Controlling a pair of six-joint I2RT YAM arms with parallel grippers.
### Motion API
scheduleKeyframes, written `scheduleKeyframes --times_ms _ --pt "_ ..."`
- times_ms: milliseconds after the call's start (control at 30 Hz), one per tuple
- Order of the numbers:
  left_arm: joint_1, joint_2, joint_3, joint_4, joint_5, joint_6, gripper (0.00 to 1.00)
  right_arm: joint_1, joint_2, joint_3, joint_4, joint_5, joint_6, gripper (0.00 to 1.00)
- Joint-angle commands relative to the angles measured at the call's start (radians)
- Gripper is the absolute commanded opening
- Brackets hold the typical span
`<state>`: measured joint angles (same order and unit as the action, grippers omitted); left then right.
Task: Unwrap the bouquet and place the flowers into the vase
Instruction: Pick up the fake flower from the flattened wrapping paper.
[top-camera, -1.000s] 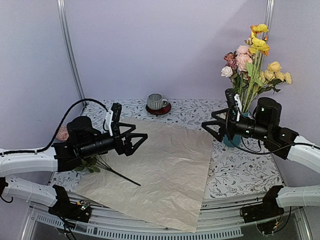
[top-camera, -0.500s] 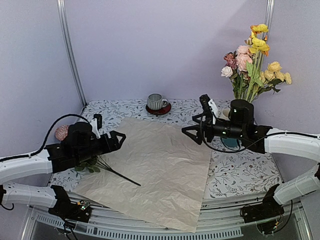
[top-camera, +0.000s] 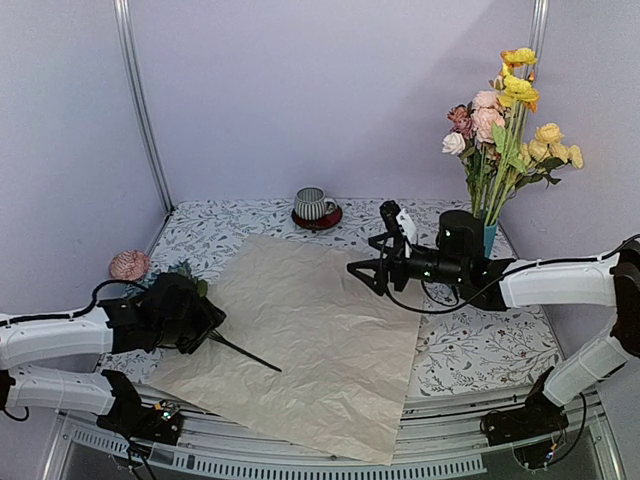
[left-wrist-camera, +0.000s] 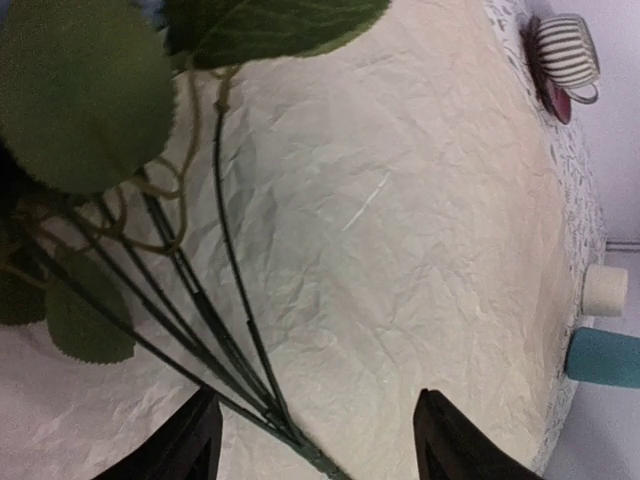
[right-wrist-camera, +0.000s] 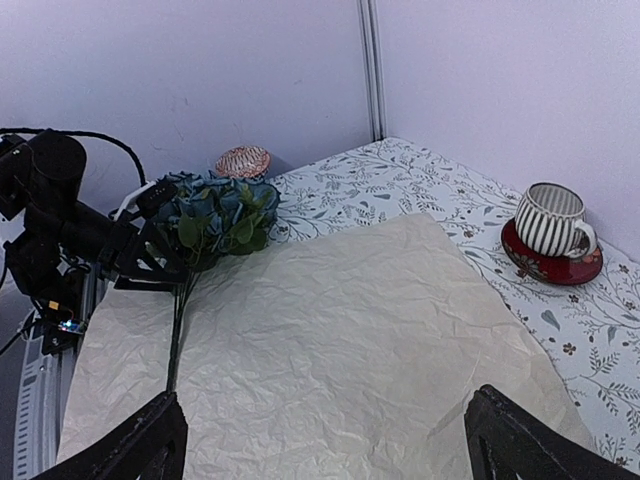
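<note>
Lilac walls all round, and the desk (top-camera: 470, 345) has a leafy-print cover with a big crinkled sheet of cream paper (top-camera: 320, 330) spread flat on it. Going off that paper: a bunch of blue flowers (right-wrist-camera: 215, 210) lies at its left edge, heads and leaves hanging off onto the desk, thin green stems (left-wrist-camera: 235, 330) running in over the sheet. Left jaws are low over those stems and spread, with the fingers (left-wrist-camera: 195, 445) either side of the stems, not pinching them as far as I can see. Right jaws hang above the paper's far right edge, spread wide with nothing in them, pointing left across the sheet. The teal vase (left-wrist-camera: 603, 357) stands just off the paper's right edge, already holding pink, yellow, orange and cream flowers (top-camera: 505, 120), and a cream mug (left-wrist-camera: 604, 290) sits right beside it. Past the paper's far edge there's a striped cup (top-camera: 314, 204) on a red saucer (top-camera: 318, 222). Off the left edge, beyond the blue bunch, is a pink shell-looking thing (top-camera: 129, 264).
</note>
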<state>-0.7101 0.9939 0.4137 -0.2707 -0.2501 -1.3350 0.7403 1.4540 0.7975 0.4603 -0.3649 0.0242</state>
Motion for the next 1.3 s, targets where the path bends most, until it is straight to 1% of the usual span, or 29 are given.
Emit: scheduleKeyframes --times_ms 0,67,133,267,400,533,800,1067,1100,1233,1267 --pt "0.011 0.014 0.006 -0.141 -0.012 -0.211 0.68 0.009 0.042 -0.067 0.122 0.056 -0.013 0.99" --pt "0.011 0.020 0.016 -0.215 -0.013 -0.279 0.67 0.009 0.049 -0.081 0.130 0.070 -0.013 0.99" --pt "0.012 0.022 0.017 -0.229 -0.017 -0.296 0.67 0.010 0.053 -0.102 0.154 0.076 -0.013 0.99" --pt "0.027 0.038 0.011 -0.199 -0.003 -0.294 0.68 0.009 0.070 -0.125 0.195 0.072 -0.011 0.99" --pt "0.064 0.065 0.011 -0.175 0.011 -0.290 0.67 0.010 0.082 -0.126 0.208 0.059 -0.002 0.99" --pt "0.097 0.077 0.001 -0.148 0.008 -0.308 0.63 0.010 0.077 -0.132 0.214 0.062 -0.003 0.99" --pt "0.153 0.087 0.006 -0.070 -0.011 -0.275 0.60 0.011 0.074 -0.137 0.218 0.072 -0.013 0.99" --pt "0.199 0.163 0.008 -0.019 0.044 -0.250 0.56 0.010 0.078 -0.137 0.219 0.068 -0.013 0.99" --pt "0.204 0.176 0.006 -0.009 0.054 -0.245 0.53 0.011 0.079 -0.138 0.219 0.067 -0.013 0.99" --pt "0.223 0.217 0.027 -0.028 0.075 -0.221 0.25 0.012 0.080 -0.137 0.220 0.067 -0.013 0.99" --pt "0.223 0.222 0.040 -0.040 0.071 -0.205 0.20 0.012 0.080 -0.138 0.220 0.067 -0.013 0.99"
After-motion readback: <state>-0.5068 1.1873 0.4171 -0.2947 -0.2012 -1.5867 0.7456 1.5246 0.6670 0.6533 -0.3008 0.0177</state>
